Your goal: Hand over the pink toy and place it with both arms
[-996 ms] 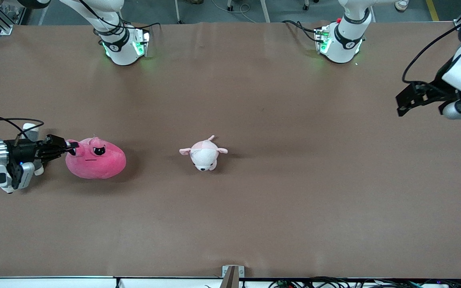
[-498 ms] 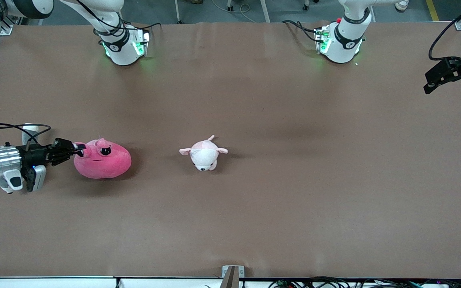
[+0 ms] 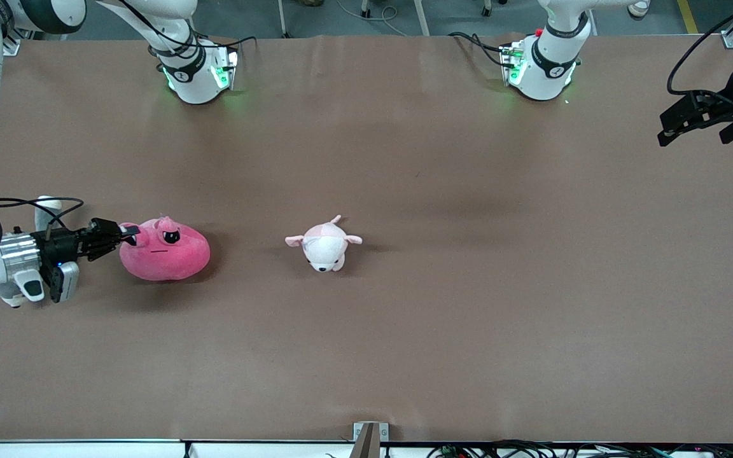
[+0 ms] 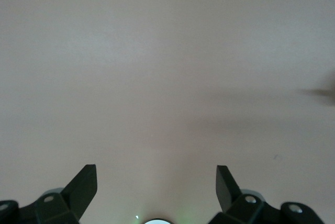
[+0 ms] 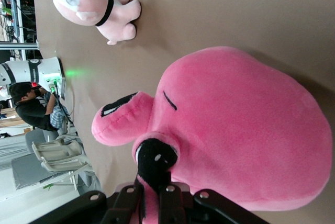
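Pink toy [image 3: 164, 249], a rounded hot-pink plush, rests on the matte brown worktop [image 3: 468, 331] toward the right arm's end, pinched at a fabric bump by the closed right gripper [image 3: 126, 233]. A pale plush animal [image 3: 323, 243] lies well apart. Left gripper [image 3: 664, 130], jaws spread and empty, hangs over bare worktop at the left arm's end.

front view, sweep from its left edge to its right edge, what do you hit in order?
right tool shut on the pink toy → pale pink-and-white plush animal → left tool, open, over the table's left-arm end.
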You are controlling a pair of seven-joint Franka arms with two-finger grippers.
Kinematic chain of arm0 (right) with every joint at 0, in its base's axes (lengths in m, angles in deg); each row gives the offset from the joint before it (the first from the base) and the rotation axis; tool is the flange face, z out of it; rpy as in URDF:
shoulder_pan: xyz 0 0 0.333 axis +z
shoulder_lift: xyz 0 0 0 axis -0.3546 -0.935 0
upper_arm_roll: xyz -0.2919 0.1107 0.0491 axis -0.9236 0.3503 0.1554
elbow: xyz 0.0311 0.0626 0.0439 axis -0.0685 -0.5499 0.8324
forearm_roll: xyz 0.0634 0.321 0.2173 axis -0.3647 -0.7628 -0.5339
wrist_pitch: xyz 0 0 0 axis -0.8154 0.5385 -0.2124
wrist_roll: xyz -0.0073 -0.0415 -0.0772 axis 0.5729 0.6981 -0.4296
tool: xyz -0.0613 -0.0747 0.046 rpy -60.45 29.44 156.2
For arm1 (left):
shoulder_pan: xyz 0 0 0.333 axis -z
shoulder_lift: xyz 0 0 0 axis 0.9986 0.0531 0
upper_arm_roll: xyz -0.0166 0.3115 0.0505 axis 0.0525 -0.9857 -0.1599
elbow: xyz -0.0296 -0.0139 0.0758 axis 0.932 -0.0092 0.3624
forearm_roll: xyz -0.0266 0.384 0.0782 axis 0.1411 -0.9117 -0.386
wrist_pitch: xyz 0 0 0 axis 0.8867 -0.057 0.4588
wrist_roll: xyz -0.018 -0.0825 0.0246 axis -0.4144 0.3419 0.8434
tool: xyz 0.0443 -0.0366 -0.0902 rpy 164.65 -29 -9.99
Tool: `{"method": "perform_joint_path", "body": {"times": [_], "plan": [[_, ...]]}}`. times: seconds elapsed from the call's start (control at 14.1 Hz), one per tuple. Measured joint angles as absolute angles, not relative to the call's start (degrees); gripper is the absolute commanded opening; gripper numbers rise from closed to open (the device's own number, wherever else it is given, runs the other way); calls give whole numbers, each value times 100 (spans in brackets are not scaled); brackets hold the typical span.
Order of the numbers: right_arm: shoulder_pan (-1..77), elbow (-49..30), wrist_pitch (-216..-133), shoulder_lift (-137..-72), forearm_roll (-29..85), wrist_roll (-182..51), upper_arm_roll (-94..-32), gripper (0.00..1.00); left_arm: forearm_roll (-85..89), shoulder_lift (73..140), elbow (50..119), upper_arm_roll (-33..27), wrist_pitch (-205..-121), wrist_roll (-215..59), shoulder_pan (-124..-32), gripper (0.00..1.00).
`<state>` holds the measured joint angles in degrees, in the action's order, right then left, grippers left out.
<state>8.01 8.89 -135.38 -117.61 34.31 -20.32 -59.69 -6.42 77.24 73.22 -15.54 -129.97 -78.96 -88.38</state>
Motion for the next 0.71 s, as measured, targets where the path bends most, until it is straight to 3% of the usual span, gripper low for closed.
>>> {"method": "perform_joint_path", "body": {"times": [0.71], "plan": [[769,886,-13502,-12013,3431,-1853,-5950,1,-603,7724,7400,-1420,-13004,-7899,-8826,100]]}}
